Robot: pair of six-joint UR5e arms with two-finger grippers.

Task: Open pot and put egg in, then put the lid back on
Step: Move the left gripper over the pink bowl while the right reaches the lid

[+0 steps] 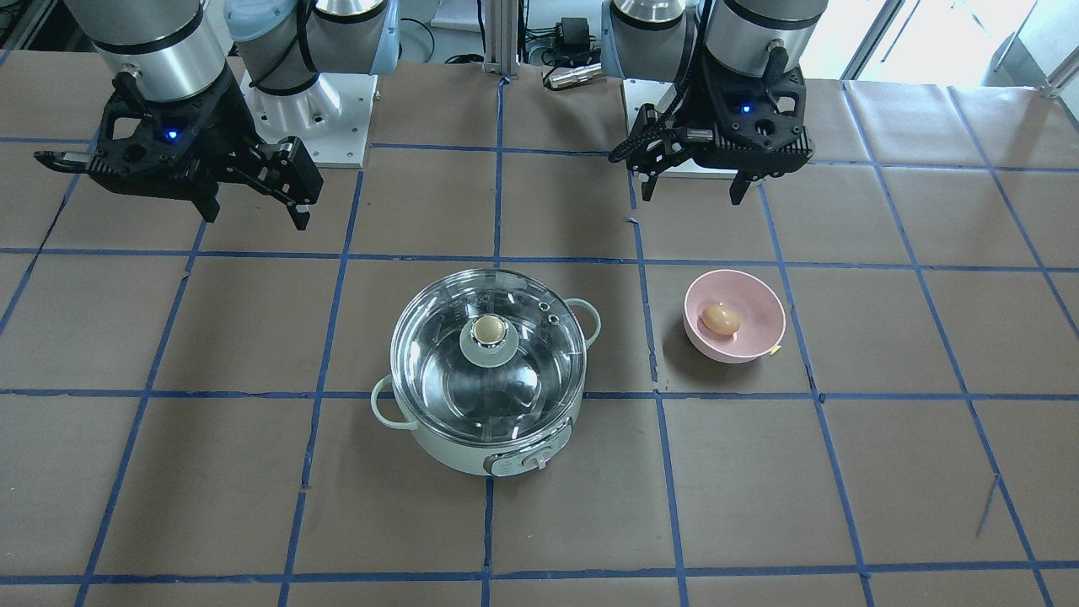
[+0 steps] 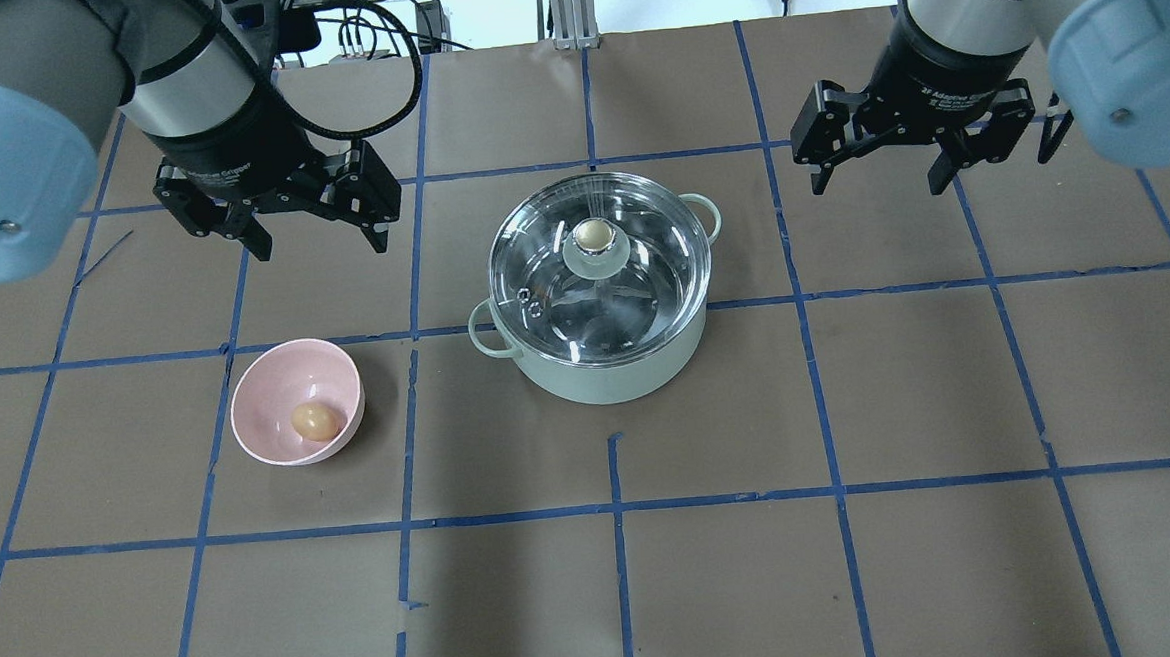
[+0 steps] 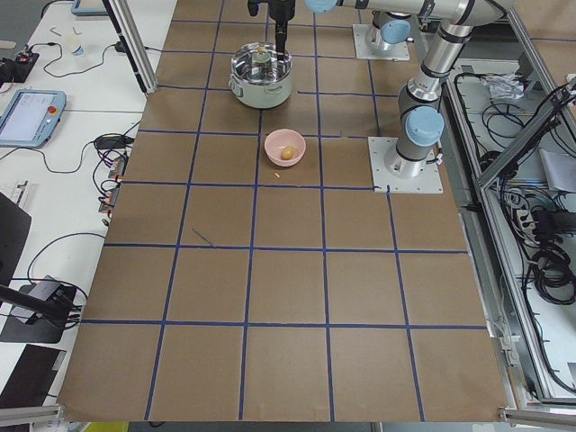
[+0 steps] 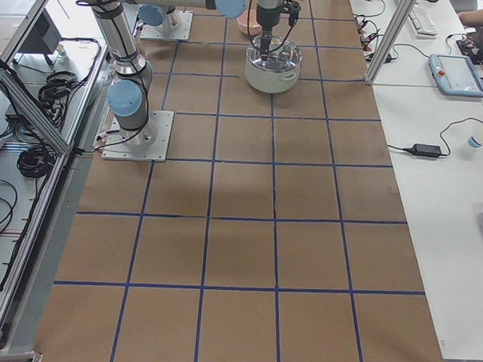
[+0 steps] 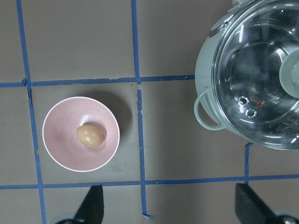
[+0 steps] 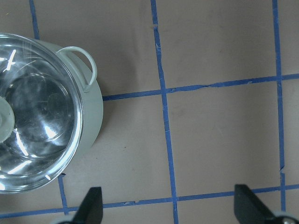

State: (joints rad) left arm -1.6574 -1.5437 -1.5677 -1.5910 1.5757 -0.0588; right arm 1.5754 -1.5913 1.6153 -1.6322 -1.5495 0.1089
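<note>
As the lid (image 2: 642, 265) sat on the pot (image 2: 608, 382) at mid-desk (image 2: 949, 400), your left claw (image 2: 321, 244) and right claw (image 2: 878, 185) flanked it, both spread apart, with the egg (image 2: 314, 421) in the pink bowl (image 2: 248, 386) nearer your left.

The pot (image 2: 602, 368) stands on the table (image 2: 858, 575) about midway between the two arms. The lid (image 2: 642, 265) sits on the pot and covers its whole mouth. The bowl (image 2: 259, 406) stands on the table to the robot's left of the pot, well apart from it and a little nearer the robot. The egg (image 2: 313, 421) lies in the bowl, on its bottom. The left gripper (image 2: 320, 244) hangs above the table on the bowl's side of the pot. The right gripper (image 2: 878, 185) hangs above the table on the pot's other side. Neither gripper touches anything.
</note>
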